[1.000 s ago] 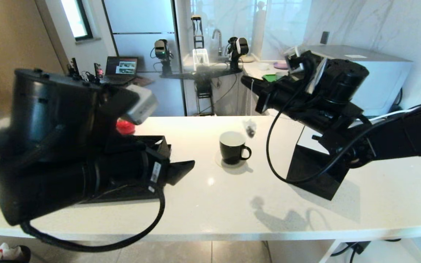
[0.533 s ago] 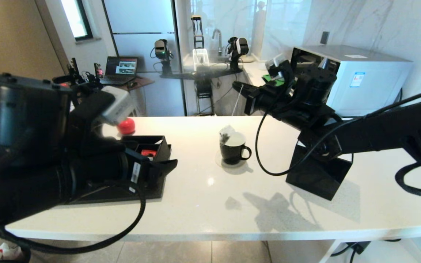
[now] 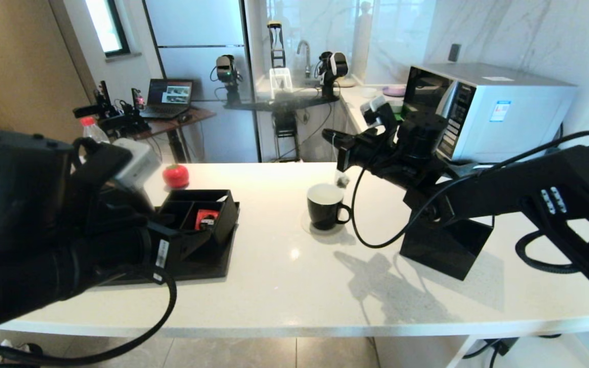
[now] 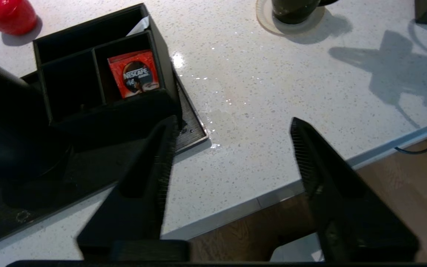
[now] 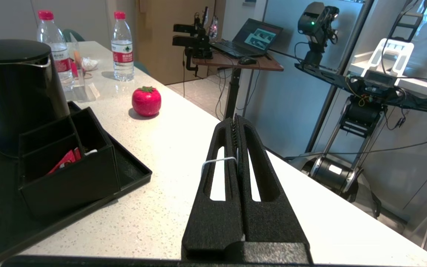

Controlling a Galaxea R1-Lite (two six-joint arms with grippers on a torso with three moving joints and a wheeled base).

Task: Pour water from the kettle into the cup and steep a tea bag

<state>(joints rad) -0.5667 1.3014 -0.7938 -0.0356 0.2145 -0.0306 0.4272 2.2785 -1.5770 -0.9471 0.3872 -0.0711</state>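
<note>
Steeping step: right gripper (image 3: 331, 138), clamped on the string, dangles tea bag (image 3: 343, 178) at the cup's (image 3: 325, 206) one o'clock; next lower it inside; left gripper (image 4: 232, 155) hangs apart

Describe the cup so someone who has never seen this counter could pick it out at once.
On the white counter, look midway between the black organiser tray and the black cube box. The cup stands there alone on a pale round coaster. It is the only glossy black mug, white inside, with a loop handle.
</note>
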